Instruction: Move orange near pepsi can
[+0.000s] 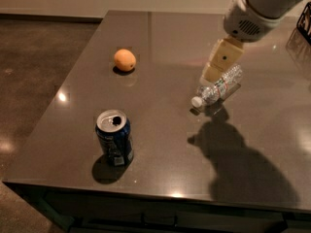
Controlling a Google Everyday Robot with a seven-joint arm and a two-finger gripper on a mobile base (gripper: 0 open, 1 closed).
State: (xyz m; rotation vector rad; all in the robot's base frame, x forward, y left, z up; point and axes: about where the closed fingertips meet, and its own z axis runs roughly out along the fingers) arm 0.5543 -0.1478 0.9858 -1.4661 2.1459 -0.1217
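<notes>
Orange [125, 60]: on counter [160, 38], well apart from upright pepsi can [114, 137] nearer the front edge. End effector [214, 73]: above water bottle [218, 87]; orange lies well off to its left as viewed. Open or closed: cannot tell.

We see a glossy dark tabletop [165, 178], a shiny blue metal can [115, 141], a matt round orange [125, 60], a clear plastic bottle [219, 88], and a matt cream gripper [213, 73] just above it
</notes>
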